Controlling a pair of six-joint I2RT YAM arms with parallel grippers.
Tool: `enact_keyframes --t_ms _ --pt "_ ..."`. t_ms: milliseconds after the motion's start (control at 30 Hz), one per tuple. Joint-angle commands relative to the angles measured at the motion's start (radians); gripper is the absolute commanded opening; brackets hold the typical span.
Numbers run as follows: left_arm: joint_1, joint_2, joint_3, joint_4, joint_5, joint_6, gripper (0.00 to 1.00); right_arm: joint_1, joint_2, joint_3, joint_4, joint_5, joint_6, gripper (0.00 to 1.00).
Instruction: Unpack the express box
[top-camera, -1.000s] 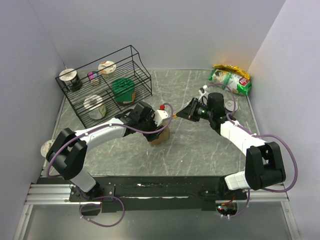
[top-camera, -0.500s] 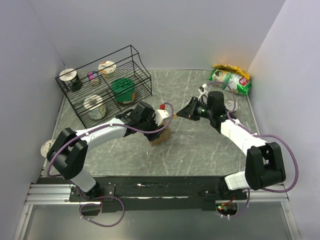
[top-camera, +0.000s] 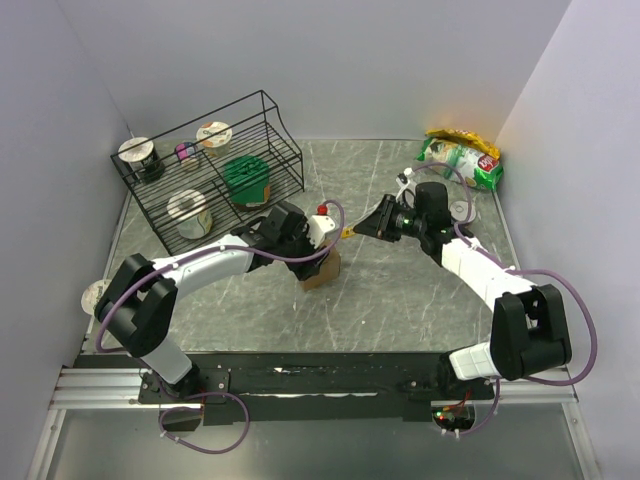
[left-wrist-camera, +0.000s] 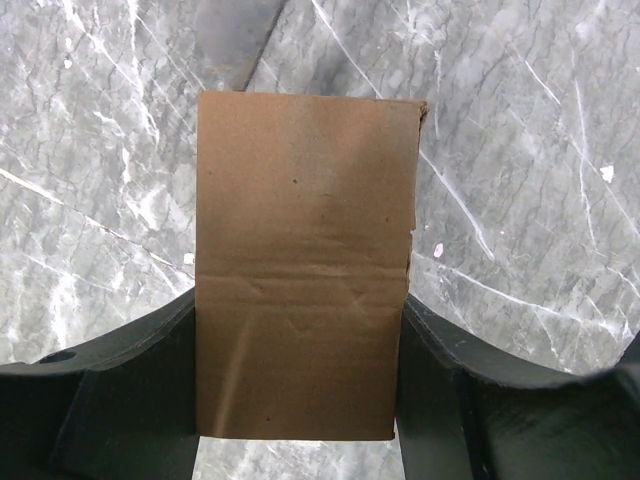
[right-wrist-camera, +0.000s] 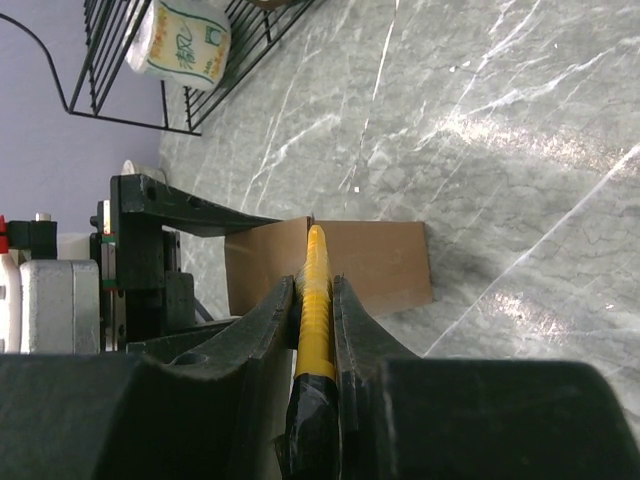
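The express box (top-camera: 321, 272) stood on the bench (top-camera: 400, 310) just in front of the black wire rack (top-camera: 284, 126), off the rack's right-hand end and on the side nearer the arm bases. The left claw (left-wrist-camera: 300, 385) was clamped on it, a finger pressed flat against each side of the plain brown cardboard. That grip looked meant to steady the light carton so it would not slide or tip while it was worked on. The right claw (right-wrist-camera: 315, 315), farther out from the rack's right end than the box, was clenched on a slim yellow tool (right-wrist-camera: 316, 270) with a dark butt, probably a cutter. Its tip was aimed at the box's upper edge, and from the right wrist it lined up with the carton's top. Whether the tip touched the cardboard could not be told. Held level and end-on like that, it seemed set to slit or pry the closure, so the unpacking appeared to be at its opening stage. No contents showed. The rack held several cups and a green-lidded tub (top-camera: 246, 175), parked away from the work. A green snack bag (top-camera: 462, 158) lay well to the rack's right, by the back corner. The bench was a grey marble-patterned sheet with white veining, smooth and faintly glossy, so a small box would likely skid on it unless it was held. Plain pale walls closed in the back and both sides.
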Motion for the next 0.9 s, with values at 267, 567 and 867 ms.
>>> enact_keyframes --t_ms 267,567,867 --pt "0.058 0.023 0.018 0.030 -0.118 -0.025 0.41 -0.033 -0.050 0.043 -0.211 -0.067 -0.100 0.00" --pt "0.065 0.021 0.027 0.029 -0.099 -0.018 0.47 -0.102 -0.109 0.104 -0.372 -0.072 -0.204 0.00" --pt "0.029 0.001 0.167 -0.078 0.031 0.061 0.96 -0.139 -0.060 0.247 -0.405 0.019 -0.339 0.00"
